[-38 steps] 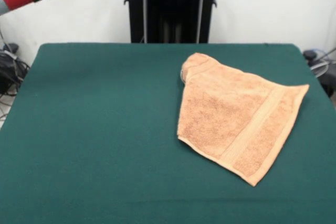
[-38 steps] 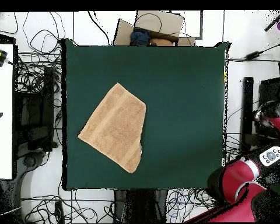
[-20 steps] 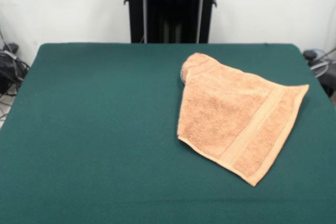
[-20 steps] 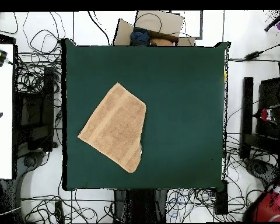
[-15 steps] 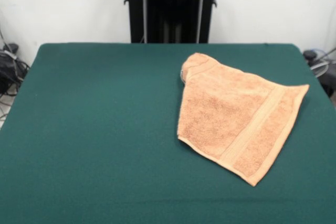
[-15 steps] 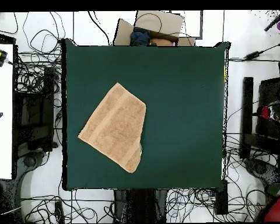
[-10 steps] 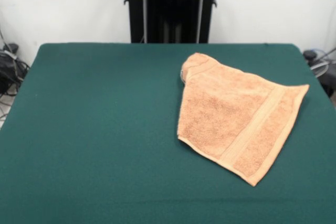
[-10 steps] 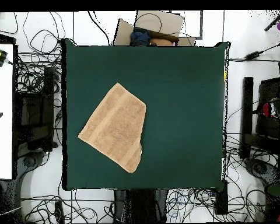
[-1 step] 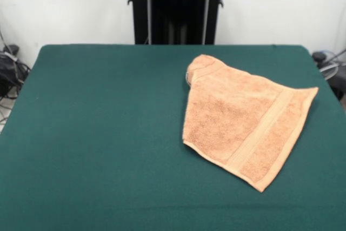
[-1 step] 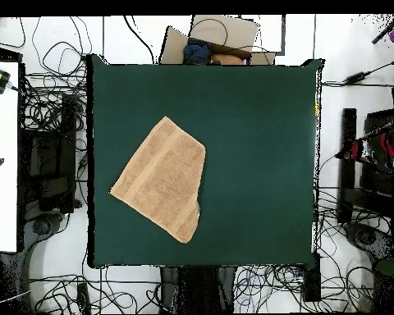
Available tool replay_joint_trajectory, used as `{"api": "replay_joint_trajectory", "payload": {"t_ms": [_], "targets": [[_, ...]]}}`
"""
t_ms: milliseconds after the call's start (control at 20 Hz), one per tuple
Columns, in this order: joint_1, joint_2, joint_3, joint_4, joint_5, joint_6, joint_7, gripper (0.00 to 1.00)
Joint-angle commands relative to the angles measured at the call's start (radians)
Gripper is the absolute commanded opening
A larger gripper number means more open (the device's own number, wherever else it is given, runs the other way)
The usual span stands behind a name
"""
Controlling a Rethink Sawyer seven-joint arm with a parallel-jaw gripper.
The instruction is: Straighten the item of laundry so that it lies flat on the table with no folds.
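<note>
The item of laundry (image 9: 240,120) is a light orange-tan towel lying on the right half of the table (image 9: 97,133) in the front view. It makes an uneven four-sided shape, and its far corner (image 9: 197,68) is bunched and folded over. A woven band (image 9: 265,128) runs near its right edge. In the overhead view the item of laundry (image 10: 161,178) lies on the left half of the table (image 10: 258,148). The gripper is out of the front view, but a small part of it shows beyond the table's right edge in the overhead view.
A red and black piece of the arm (image 10: 379,150) shows beyond the table's right edge in the overhead view. Cables (image 10: 48,115) lie on the floor around the table. A white bench (image 10: 2,156) stands at the left, and a cardboard box (image 10: 221,37) beyond the top edge.
The red arm has swung away from the table's side, out of the front view and almost out of the overhead view. The towel has not moved.
</note>
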Motion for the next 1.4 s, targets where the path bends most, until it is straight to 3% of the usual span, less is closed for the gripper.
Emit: {"api": "replay_joint_trajectory", "payload": {"t_ms": [50,250,550,1000,1400], "targets": [[0.079,-0.063,-0.213,0.267,0.070,-0.126,0.489,1.00],[0.108,-0.132,-0.255,0.361,0.127,-0.177,0.615,1.00],[0.135,-0.216,-0.309,0.471,0.206,-0.236,0.688,1.00],[0.217,-0.231,-0.414,0.634,0.232,-0.466,0.849,1.00],[0.313,-0.274,-0.518,0.691,0.300,-0.544,0.903,1.00]]}}
